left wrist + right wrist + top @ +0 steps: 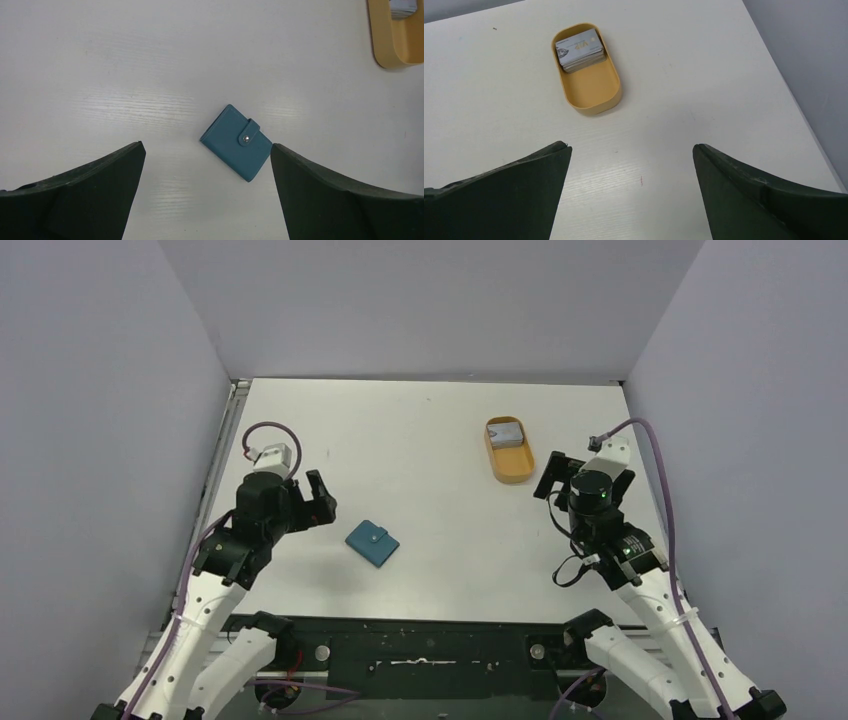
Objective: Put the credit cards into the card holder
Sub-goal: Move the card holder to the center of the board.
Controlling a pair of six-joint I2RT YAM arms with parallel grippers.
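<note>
**Two white-and-black arms with purple cables**

The left arm (250, 530) and right arm (600, 515) have white lower links and black upper joints. A purple cable (262, 428) runs along each and loops to a white camera block (275, 456) at the wrist. Small green lights (603, 493) glow on the right arm's black housings. The jaws are matt black, broad at the root, narrowing to blunt tips. The black bases sit on a dark plate (420, 650) with round silver bolts (321, 652).

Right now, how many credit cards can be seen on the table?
1 credit card shows its full face, on top of a stack at the far end of the orange tray. Edges beneath it show more cards, too thin to count.
</note>
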